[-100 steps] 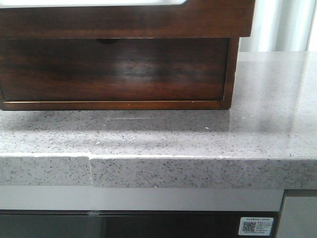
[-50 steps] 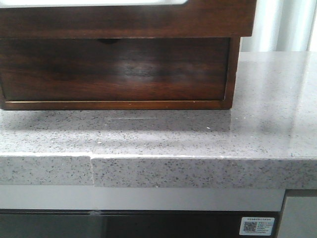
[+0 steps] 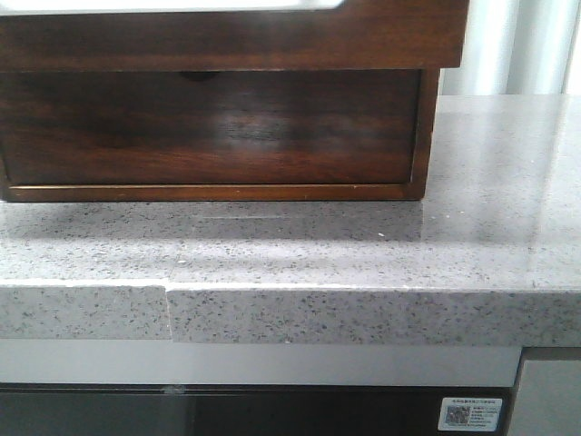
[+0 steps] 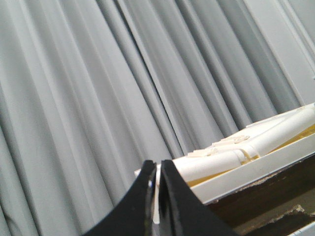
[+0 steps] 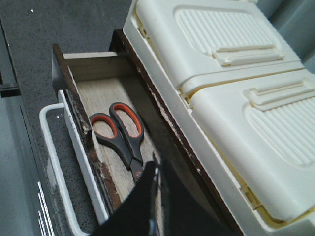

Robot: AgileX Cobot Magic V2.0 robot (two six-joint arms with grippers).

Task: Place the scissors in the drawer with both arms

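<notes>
The scissors [image 5: 117,130] lie flat on the pale floor of the open drawer [image 5: 74,69] in the right wrist view. Their grey handles with orange-lined loops show; the blades are hidden behind my right gripper [image 5: 156,171]. That gripper is shut, its tips just past the scissors' pivot, over the drawer. In the front view the pulled-out drawer front [image 3: 227,41] juts toward me, white showing in its top cut-out. My left gripper [image 4: 157,169] is shut and empty, held high and pointing at grey curtains. Neither gripper shows in the front view.
A second drawer front with a half-round notch [image 3: 195,76] sits below, closed. White lidded plastic boxes [image 5: 221,73] stand on the cabinet top beside the open drawer, also in the left wrist view [image 4: 256,137]. The cabinet stands on a speckled grey counter [image 3: 363,245] with its edge in front.
</notes>
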